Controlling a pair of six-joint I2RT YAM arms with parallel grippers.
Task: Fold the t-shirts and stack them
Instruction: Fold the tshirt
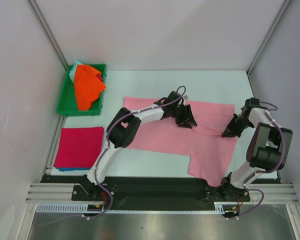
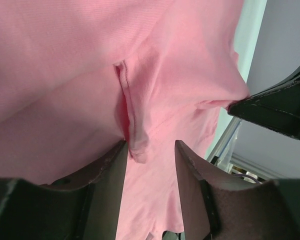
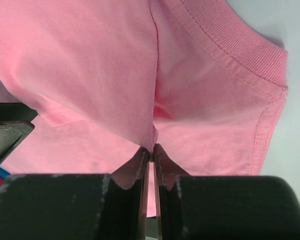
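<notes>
A pink t-shirt lies spread across the middle of the table. My left gripper is open over its upper middle; in the left wrist view a raised fold of pink cloth sits by the left fingertip. My right gripper is shut on a pinch of the pink shirt near its right edge; the right wrist view shows the fabric drawn up between the tips, with the ribbed collar beyond. A folded magenta shirt lies at the left.
A green bin at the far left holds an orange shirt and a pale blue one. The folded magenta shirt rests on something blue. Grey walls and frame posts enclose the table. The arm bases stand along the near edge.
</notes>
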